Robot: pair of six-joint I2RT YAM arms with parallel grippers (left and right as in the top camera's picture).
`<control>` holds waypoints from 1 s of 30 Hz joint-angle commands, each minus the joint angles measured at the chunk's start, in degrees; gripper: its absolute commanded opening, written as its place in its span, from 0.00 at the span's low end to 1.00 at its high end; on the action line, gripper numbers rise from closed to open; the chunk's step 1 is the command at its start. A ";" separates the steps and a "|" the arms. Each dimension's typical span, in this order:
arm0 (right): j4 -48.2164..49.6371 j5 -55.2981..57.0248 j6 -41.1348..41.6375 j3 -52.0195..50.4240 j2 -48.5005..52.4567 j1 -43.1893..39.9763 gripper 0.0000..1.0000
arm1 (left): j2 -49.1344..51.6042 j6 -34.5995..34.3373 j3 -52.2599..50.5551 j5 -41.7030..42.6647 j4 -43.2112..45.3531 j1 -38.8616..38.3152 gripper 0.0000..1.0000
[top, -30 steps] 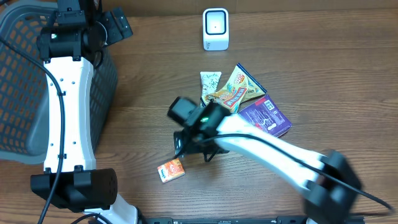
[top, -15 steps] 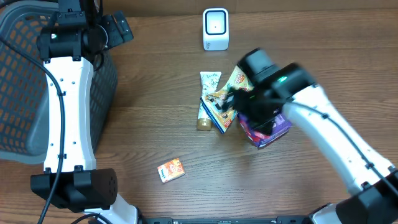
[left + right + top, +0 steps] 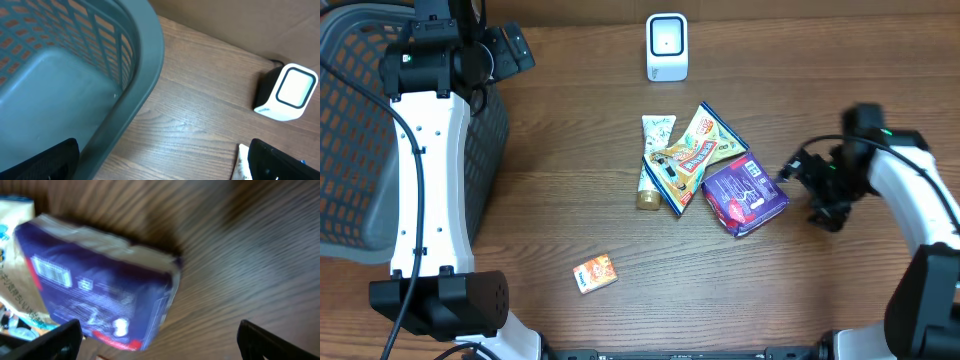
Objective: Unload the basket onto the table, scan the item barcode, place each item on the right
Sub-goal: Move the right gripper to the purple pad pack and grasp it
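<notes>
Overhead view, bottom of frame upward: small orange carton [image 3: 595,272] lies alone, lower centre-left. Mid-frame, purple rectangular pack [image 3: 745,193] lies flat on brown wooden table [image 3: 570,180], white barcode label [image 3: 50,271] facing up. Right gripper [image 3: 808,192] sits just right of it, jaws spread, gripping nothing. Yellow snack sachet [image 3: 698,152] touches the pack's left edge, cream tube [image 3: 653,160] beside that. White cube scanner [image 3: 667,47] stands top centre. Left gripper [image 3: 510,45], upper left, has its fingers released and empty, by grey mesh basket [image 3: 350,150].

Even light, motion-blurred right-wrist view
</notes>
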 commanded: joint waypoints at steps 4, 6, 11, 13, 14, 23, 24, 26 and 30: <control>7.54 -17.94 -20.83 -10.23 -1.33 -12.68 1.00 | 0.68 0.31 -0.09 0.46 -0.96 0.24 1.00; 11.67 -20.70 -23.28 -13.73 -1.33 -14.67 1.00 | 0.68 0.31 -0.09 0.46 -1.01 0.24 1.00; 24.22 -22.69 -22.08 -23.28 -1.33 -15.98 1.00 | 0.68 0.28 -0.09 0.48 -2.49 0.24 1.00; 29.88 -25.42 -21.84 -27.10 -1.33 -15.61 1.00 | 0.68 0.28 -0.09 0.48 -2.97 0.24 1.00; 32.92 -26.25 -20.96 -28.94 -1.33 -15.30 1.00 | 0.68 0.28 -0.09 0.48 -3.17 0.24 1.00; 52.06 -26.67 -11.19 -39.89 -1.33 -12.98 1.00 | 0.68 0.28 -0.09 0.46 -4.20 0.24 1.00; 53.42 -26.62 -10.27 -40.72 -1.33 -12.39 1.00 | 0.68 0.28 -0.09 0.46 -4.26 0.24 1.00; 56.19 -26.38 -7.96 -42.10 -1.31 -10.60 1.00 | 0.68 0.31 -0.09 0.48 -4.33 0.24 1.00; 58.84 -23.71 -3.43 -42.36 -1.31 -5.81 1.00 | 0.68 0.31 -0.09 0.46 -4.68 0.24 1.00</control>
